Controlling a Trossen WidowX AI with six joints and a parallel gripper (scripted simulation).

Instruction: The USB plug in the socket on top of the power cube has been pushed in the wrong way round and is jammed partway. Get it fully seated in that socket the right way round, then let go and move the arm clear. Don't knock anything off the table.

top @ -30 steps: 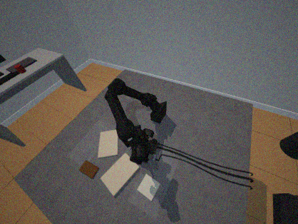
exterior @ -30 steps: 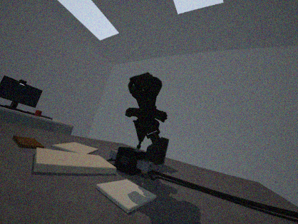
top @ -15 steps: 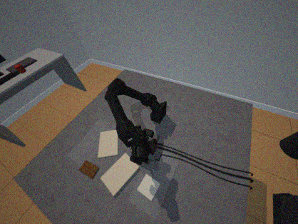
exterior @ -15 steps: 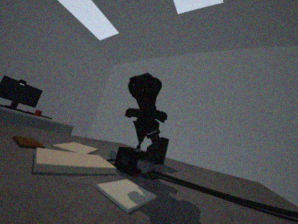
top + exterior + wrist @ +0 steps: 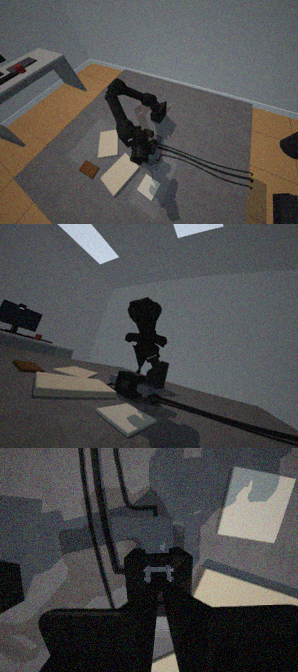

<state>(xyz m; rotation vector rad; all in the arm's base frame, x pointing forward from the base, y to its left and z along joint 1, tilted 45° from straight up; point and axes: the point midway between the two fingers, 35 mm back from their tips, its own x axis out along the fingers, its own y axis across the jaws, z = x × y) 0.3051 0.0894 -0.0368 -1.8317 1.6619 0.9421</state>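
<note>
Reaching down over the middle of the grey surface (image 5: 214, 118), the black arm (image 5: 119, 107) has its gripper (image 5: 158, 579) closed narrowly on the USB plug (image 5: 158, 573), a small dark block with a pale metal bracket showing on its face in the wrist view. The plug sits directly above the power cube (image 5: 129, 383), a dark box standing on the surface beside the arm's base; whether the plug is inside the top socket or just above it cannot be told in the dim light. Three black cables (image 5: 207, 168) run from the cube area across the surface toward its right edge, lying close together. Three pale flat panels (image 5: 119, 173) lie near the cube, one to its left, one in front and a smaller one (image 5: 148, 186) partly crossed by the arm's shadow. A small brown tile (image 5: 88, 169) lies further left, apart from the panels. A grey bench (image 5: 39, 64) stands off the surface at the far left.
</note>
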